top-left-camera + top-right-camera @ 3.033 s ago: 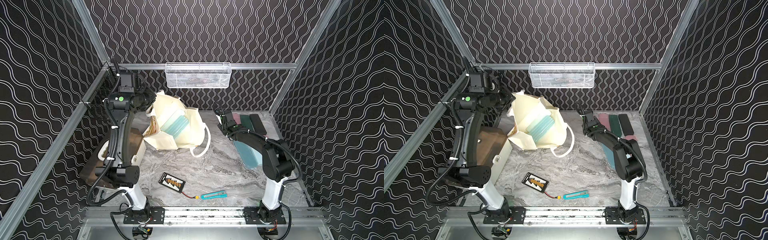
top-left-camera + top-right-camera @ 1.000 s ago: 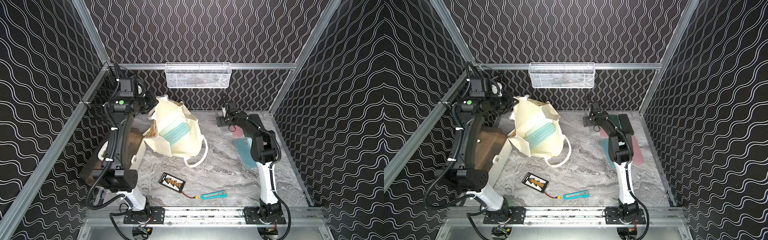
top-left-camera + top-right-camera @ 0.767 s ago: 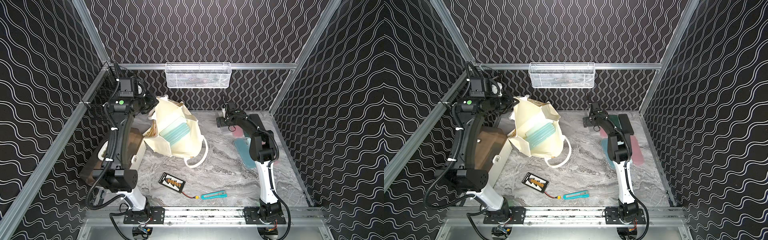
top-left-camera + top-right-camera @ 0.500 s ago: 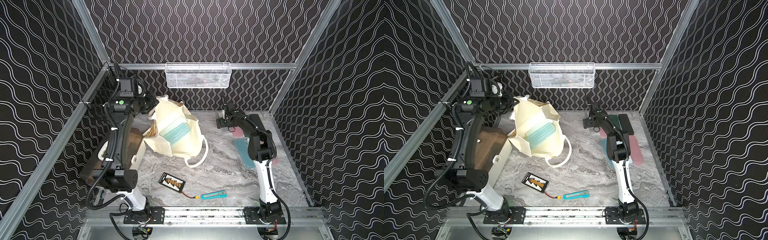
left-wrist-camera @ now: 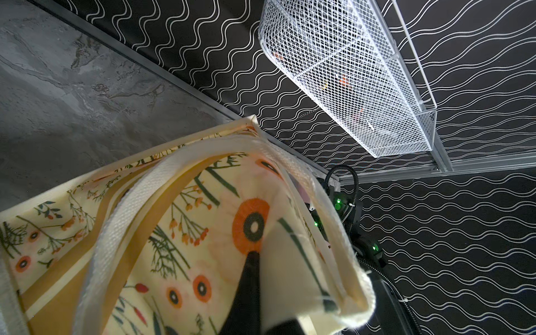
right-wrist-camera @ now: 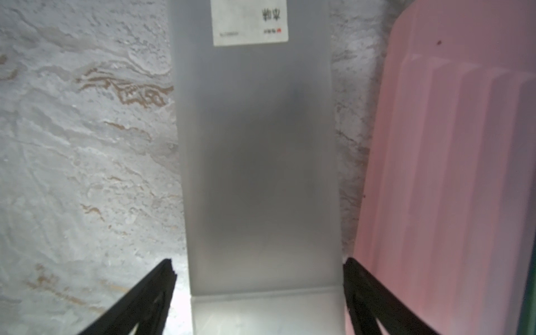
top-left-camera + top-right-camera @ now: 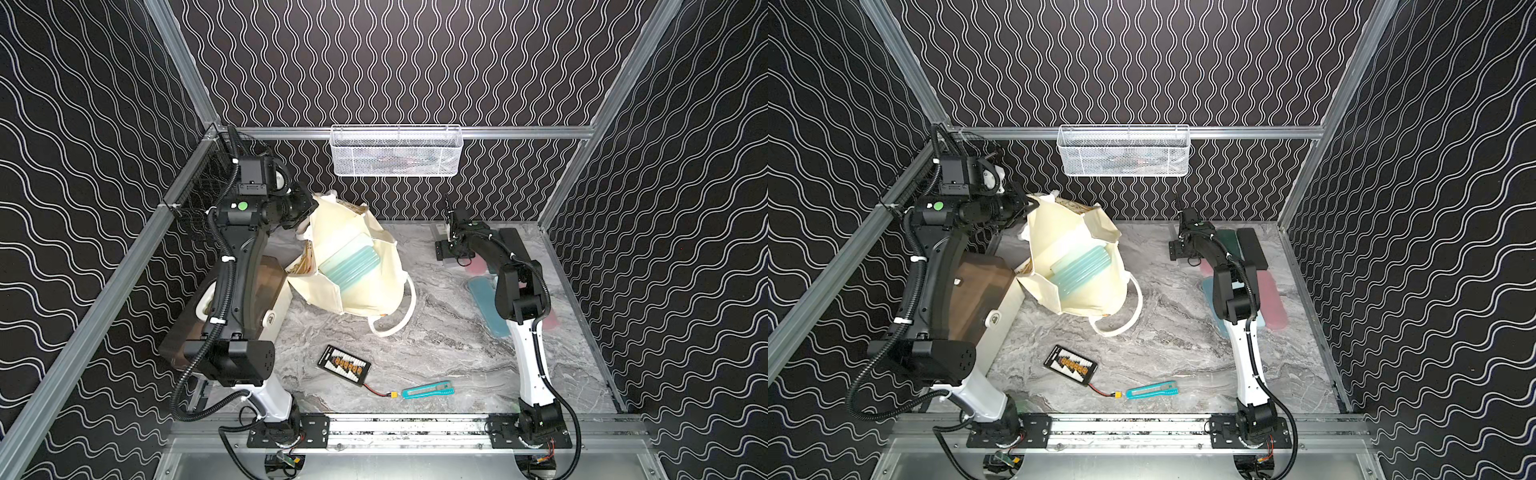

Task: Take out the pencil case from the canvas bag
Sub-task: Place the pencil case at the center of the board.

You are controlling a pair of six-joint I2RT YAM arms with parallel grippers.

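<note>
1. The only writing is on a white label (image 6: pixel 251 21) at one end of a frosted grey case (image 6: pixel 255 159). It shows two dark characters and a small red mark, all too blurred to read.
2. The right gripper (image 6: pixel 258 264) has its black fingers (image 6: pixel 162 278) apart, one just beside each long edge of that smooth, flat, translucent case. The case lies on the grey, marble-veined surface (image 6: pixel 87 145).
3. Just beside it lies a translucent pink case (image 6: pixel 449 174) with lengthwise ribs.
4. The canvas bag (image 7: pixel 365 286) is cream woven cloth and sits at the back left of the surface with its mouth gaping. Its outer face (image 5: pixel 203 232) is printed with orange flowers, tan bands and dark stems.
5. The left gripper (image 7: pixel 306 211) has its fingers (image 5: pixel 249 284) clamped together on the bag's rim cloth. One webbed loop handle (image 7: pixel 399 320) lies on the surface.
6. The pencil case (image 7: pixel 351 266), pale teal, ribbed and translucent, lies inside the bag against its inner wall.
7. A white wire-mesh basket (image 5: pixel 348 72) hangs on the back rail.
</note>
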